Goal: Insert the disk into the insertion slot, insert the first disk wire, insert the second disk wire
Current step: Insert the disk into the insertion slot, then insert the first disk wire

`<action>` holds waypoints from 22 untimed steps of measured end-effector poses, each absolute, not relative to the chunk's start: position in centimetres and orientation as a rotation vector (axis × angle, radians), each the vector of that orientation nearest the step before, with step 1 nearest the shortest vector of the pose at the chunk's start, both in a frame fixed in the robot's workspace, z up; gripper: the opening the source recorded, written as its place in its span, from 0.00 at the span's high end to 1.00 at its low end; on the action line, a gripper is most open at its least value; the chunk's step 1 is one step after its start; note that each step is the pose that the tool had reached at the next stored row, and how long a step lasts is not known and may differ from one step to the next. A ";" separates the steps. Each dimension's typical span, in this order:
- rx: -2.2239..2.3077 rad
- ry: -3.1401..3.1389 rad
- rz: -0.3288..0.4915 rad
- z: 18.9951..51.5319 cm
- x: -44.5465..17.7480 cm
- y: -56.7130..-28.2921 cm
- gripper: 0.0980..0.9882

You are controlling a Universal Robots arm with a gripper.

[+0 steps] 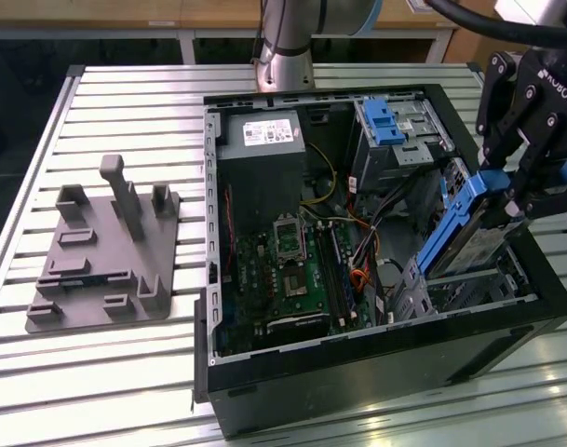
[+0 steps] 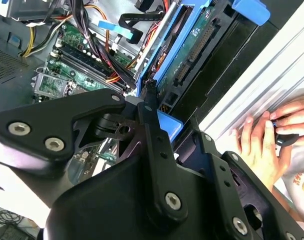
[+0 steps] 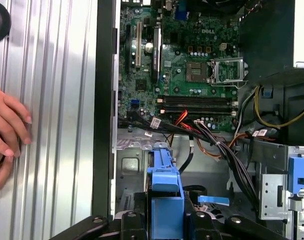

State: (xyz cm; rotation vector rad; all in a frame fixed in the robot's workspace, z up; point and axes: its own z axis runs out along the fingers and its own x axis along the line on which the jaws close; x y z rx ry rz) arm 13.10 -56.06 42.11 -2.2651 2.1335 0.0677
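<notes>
Exterior view: white printed label on the power supply point(image 1: 264, 133) at 12 o'clock, text too small to make out; white lettering on the gripper point(image 1: 512, 186) body at 3 o'clock. Fingers clamped on the top end of the disk point(image 1: 469, 228), a silver drive in a blue carrier, tilted, lower end at the insertion slot point(image 1: 455, 291).
Second wrist view: gripper point(image 2: 159, 120) pinching the carrier; the disk point(image 2: 189, 55) shows its connector edge.
First wrist view: disk point(image 3: 164, 182) carrier between the fingers; a hand point(image 3: 7, 132) rests on the table point(image 3: 62, 125).

Cable bundle point(image 3: 219, 147) crosses beside insertion slot point(image 3: 134, 165); person's hand point(image 3: 7, 125) on table point(image 3: 57, 75) beside case point(image 3: 104, 100).
</notes>
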 end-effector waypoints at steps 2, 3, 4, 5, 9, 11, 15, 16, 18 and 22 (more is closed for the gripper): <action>-2.265 2.133 0.068 41.7 13.1 -56.1 0.70; -2.266 2.133 0.068 41.6 13.1 -56.1 0.70; -2.266 2.133 0.068 41.4 13.1 -56.1 0.69; -2.266 2.132 0.068 41.3 13.1 -56.1 0.69; -2.267 2.132 0.068 41.3 13.1 -56.1 0.56; -2.267 2.131 0.068 41.3 13.1 -56.1 0.48; -2.268 2.131 0.068 41.3 13.1 -56.1 0.48; -2.268 2.130 0.068 41.3 13.1 -56.1 0.48; -2.270 2.129 0.068 41.3 13.1 -56.1 0.48; -2.270 2.128 0.068 41.3 13.1 -56.1 0.48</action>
